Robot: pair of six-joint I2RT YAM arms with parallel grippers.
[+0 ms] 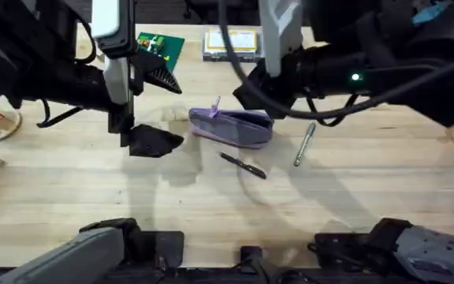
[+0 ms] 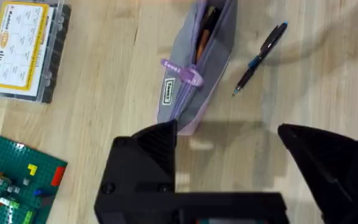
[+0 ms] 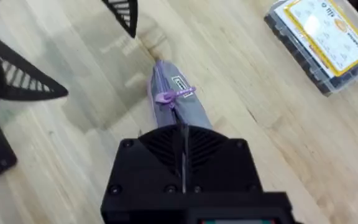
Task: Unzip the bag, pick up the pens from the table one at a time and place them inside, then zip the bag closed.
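Now the bag (image 1: 232, 126) lies mid-tabletop (image 1: 211, 205), its zipper part open. Left jaws (image 2: 229, 168) spread wide just beside its end; right jaws (image 3: 182, 146) closed over the other end. Dark pen (image 1: 243, 166) and silver pen (image 1: 304, 144) lie nearby.

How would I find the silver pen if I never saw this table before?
Start at the wooden table and find the purple bag lying near its middle. Just to the right of the bag, as the overhead camera sees it, lies the silver pen, clear of the bag. It is pale, shiny and thicker, while the other pen in front of the bag is thin and dark.
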